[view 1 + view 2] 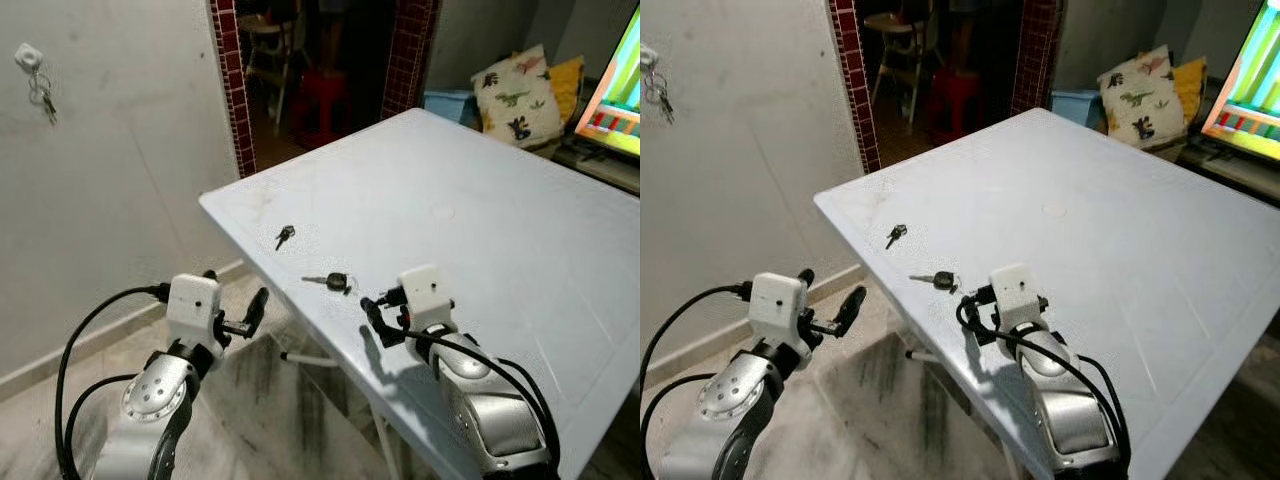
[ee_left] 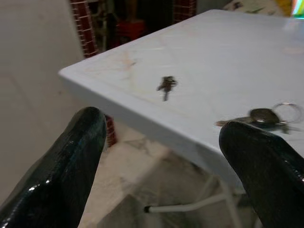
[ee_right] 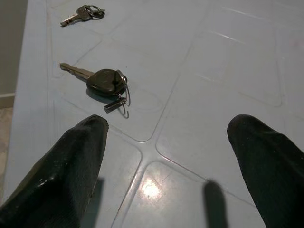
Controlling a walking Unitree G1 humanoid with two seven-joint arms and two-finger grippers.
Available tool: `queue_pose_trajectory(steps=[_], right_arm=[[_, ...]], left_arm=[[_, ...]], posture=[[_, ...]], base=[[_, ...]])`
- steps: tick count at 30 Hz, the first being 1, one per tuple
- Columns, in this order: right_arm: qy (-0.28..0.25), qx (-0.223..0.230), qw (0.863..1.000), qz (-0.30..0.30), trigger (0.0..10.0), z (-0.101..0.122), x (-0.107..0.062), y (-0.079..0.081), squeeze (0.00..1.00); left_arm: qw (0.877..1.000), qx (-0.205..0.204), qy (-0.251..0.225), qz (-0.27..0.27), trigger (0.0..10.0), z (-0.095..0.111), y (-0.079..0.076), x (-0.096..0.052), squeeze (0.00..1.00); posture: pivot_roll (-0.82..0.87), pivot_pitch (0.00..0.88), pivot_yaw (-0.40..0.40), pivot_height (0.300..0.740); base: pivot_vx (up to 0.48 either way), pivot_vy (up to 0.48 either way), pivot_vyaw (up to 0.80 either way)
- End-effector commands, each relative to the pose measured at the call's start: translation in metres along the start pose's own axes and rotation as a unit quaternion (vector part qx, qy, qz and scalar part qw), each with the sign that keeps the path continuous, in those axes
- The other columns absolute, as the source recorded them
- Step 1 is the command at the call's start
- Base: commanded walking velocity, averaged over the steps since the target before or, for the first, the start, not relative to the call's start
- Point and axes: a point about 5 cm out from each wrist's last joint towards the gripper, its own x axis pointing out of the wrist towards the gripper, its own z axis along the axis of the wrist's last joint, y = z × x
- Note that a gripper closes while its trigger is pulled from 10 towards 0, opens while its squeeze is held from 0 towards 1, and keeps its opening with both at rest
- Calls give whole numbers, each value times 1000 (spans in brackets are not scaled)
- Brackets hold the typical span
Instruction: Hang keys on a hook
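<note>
The right gripper (image 3: pixel 166 156), fingers apart, faces the black-headed key (image 3: pixel 102 83) lying flat on the table (image 1: pixel 500 230): light, rigid, slippery, probably best pinched across its thick head.

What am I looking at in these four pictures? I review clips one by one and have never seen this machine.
It is a humanoid robot with two silver arms, each ending in a two-fingered black pincer. The two wide pictures come from cameras in its head, looking down; the two close ones come from cameras on its wrists, looking along the fingers. The left pincer hangs open beside the white table, over the floor. The right pincer is open above the tabletop, near a black-headed key with a ring. A smaller key bunch lies farther on. Nothing is held. On the wall, a white hook already carries keys.
</note>
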Motion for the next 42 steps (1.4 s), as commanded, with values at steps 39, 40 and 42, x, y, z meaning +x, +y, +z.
queue_pose_trajectory(steps=[39, 40, 42], right_arm=[[-7, 32, 999, -6, 10000, 15, 23, 4, 0], [-10, 34, 999, -2, 10000, 15, 23, 5, 0], [-11, 30, 999, -7, 10000, 16, 23, 6, 0]], left_arm=[[988, 12, 74, -136, 10000, -13, -14, -18, 0], [988, 9, 74, -138, 10000, -13, -14, -18, 0], [987, 9, 74, -143, 10000, -13, -15, -18, 0]], posture=[[120, 0, 21, 740], [119, 0, 22, 740], [117, 0, 23, 740]], base=[[0, 0, 0], [0, 0, 0], [0, 0, 0]])
